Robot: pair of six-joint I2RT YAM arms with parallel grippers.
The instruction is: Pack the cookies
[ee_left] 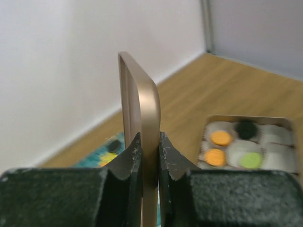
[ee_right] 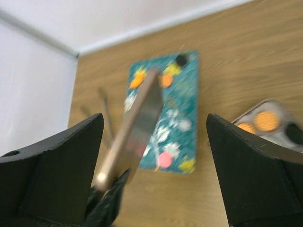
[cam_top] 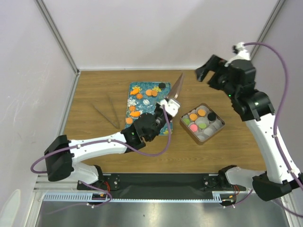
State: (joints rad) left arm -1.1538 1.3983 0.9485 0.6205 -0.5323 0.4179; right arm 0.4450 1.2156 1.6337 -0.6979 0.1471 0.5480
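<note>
Wooden surface [cam_top: 90, 85]: packing partly done.
My left gripper [ee_left: 149, 142] pinches the lid [ee_left: 142, 94], right gripper [ee_right: 155, 161] spread; some cookies [cam_top: 193, 116] fill the tin [cam_top: 191, 135], several wait on the tray [cam_top: 151, 106], so closing seems premature.

Readable text, labels, brands, numbers, signs: none in any view.
- Teal tray [cam_top: 150, 106], between 9 and 10 o'clock of the tin [cam_top: 191, 135]: leaf and flower prints only, no lettering.
- Metal lid [ee_left: 149, 109]: plain in the left wrist view, blurred in the right wrist view.
- Cookies [cam_top: 149, 92]: too small to show any marking.
</note>
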